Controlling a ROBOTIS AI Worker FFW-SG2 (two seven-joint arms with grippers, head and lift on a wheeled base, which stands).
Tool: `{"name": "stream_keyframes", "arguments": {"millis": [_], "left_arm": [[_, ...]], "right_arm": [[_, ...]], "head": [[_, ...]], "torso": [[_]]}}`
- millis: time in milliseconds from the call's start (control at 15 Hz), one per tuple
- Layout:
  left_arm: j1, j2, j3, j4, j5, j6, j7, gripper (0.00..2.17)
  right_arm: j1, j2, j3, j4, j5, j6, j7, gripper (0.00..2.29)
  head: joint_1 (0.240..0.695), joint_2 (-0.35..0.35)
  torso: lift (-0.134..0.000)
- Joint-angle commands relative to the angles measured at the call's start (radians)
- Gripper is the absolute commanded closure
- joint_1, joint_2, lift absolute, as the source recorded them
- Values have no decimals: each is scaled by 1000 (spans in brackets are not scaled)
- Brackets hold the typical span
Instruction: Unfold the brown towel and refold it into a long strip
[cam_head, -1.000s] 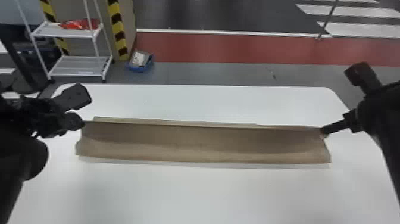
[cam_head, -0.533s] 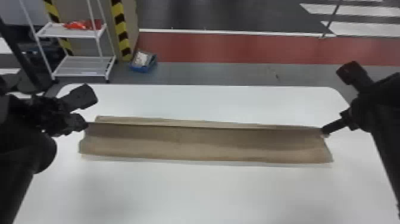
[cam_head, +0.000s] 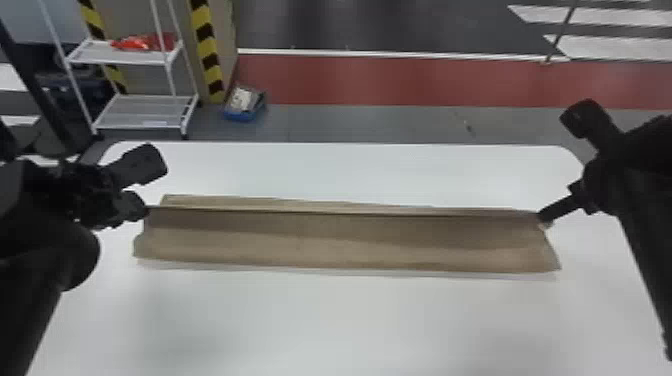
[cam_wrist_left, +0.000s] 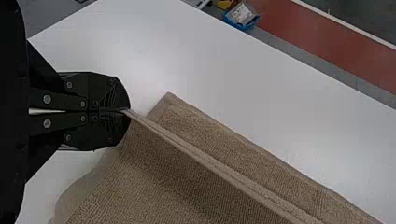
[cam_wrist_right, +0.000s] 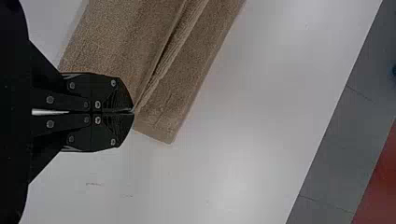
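The brown towel lies as a wide strip across the white table, its upper edge lifted into a ridge and a narrow band of cloth showing behind it. At the ridge's left end is my left gripper; at the right end is my right gripper. In the left wrist view, the left gripper is shut on a corner of the towel. The right wrist view has the right gripper pinching the opposite corner of the towel, its fingers pressed together.
The white table extends in front of and behind the towel. Beyond its far edge, a white wire shelf with a red item stands at the left, and a blue bin sits on the floor.
The left gripper and the towel's left end have shifted slightly to the right in the head view. Both grippers keep hold of the towel's lifted edge.
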Motion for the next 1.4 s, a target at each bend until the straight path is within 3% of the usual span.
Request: {"name": "stream_keyframes", "arguments": {"millis": [0,400,533,600,667,733,800,867,1200,1333], "left_arm": [[1,3,0,0,0,0,0,2105],[1,5,0,2,-2,0,-3,2105],[4,3,0,2,-2,0,-5,2105],[5,3,0,2,-3,0,-5,2105],[7,3,0,2,-3,0,-5,2105],[8,3,0,2,-3,0,-5,2105],[10,2,-2,2,-3,0,-5,2105],[10,2,-2,2,-3,0,-3,2105],[11,0,-2,2,-3,0,1,2105],[14,0,-2,2,-2,-3,12,2105]], "right_arm": [[-16,1,-1,5,0,-2,6,2010],[-38,14,3,43,14,-32,6,1997],[-39,24,3,54,23,-29,6,1787],[-39,34,2,57,40,-29,6,1487],[-38,37,2,61,44,-20,6,1021],[-33,41,2,63,47,-14,6,306],[-29,49,3,63,64,-11,6,-2],[-27,55,3,63,72,-2,0,-2],[-26,63,12,63,75,99,-149,49],[-23,66,14,63,81,112,-172,49]], "head": [[695,-44],[695,-39],[695,-36],[695,-35],[695,-34],[695,-33],[695,-32],[695,-31],[695,-41],[695,-56]], "torso": [[-123],[-123],[-123],[-123],[-123],[-123],[-123],[-123],[-123],[-123]]}}
